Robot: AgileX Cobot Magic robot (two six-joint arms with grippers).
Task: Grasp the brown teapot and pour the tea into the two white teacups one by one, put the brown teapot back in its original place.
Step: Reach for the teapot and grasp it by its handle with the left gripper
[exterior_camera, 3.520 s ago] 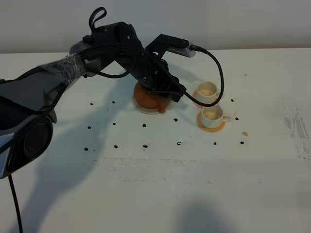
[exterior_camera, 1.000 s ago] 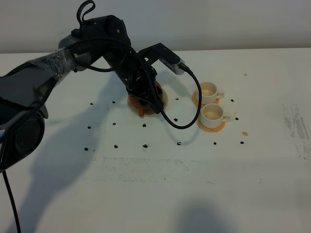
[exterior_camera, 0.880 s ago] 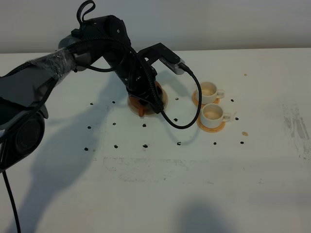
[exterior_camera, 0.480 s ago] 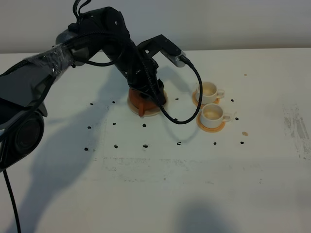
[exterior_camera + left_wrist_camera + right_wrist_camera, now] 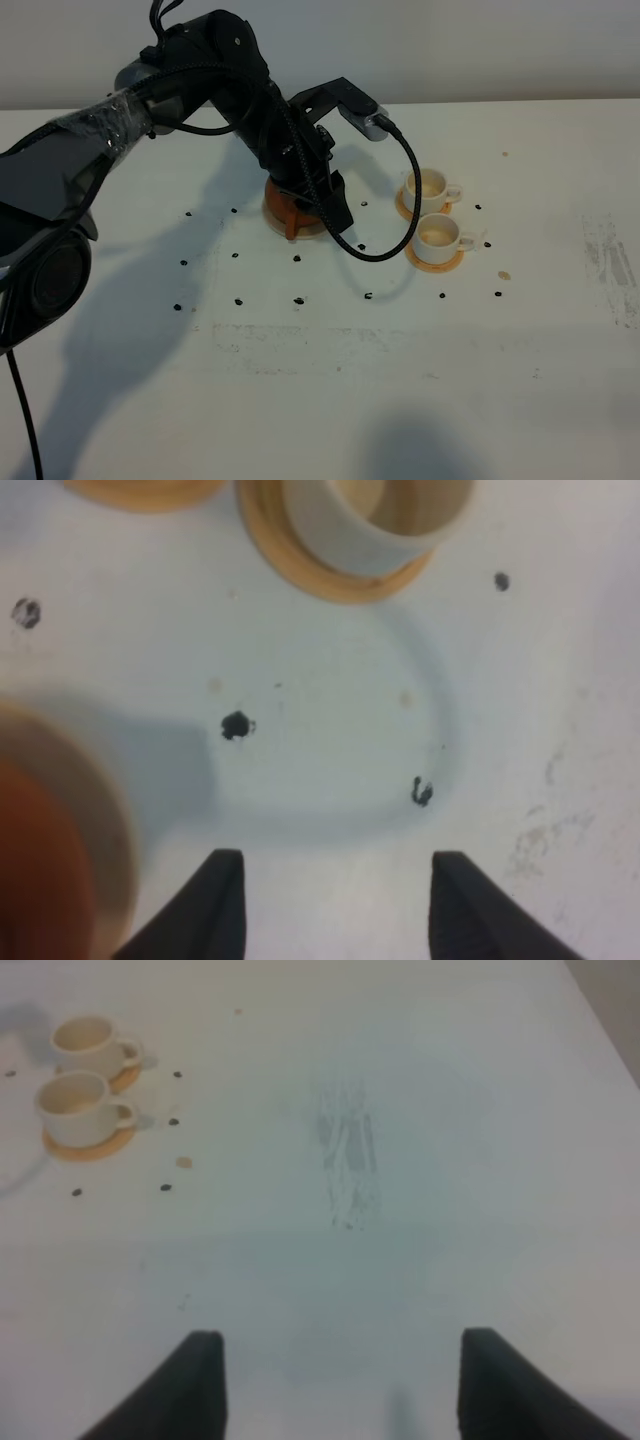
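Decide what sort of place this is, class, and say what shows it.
Probably a robot test lab, not a kitchen: a cabled black robot arm works over a bare white table marked with black dots, with only a teapot and two cups set out.

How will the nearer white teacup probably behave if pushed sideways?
The teacup looks ceramic: probably stiff, smooth, breakable. Standing on a small coaster, it may slide off or tip. Its tan inside may be tea that spills.

Black arm point(image 5: 222, 62); clear plastic wrap point(image 5: 100, 116) on link; looping black cable point(image 5: 375, 257); grey camera point(image 5: 366, 109).
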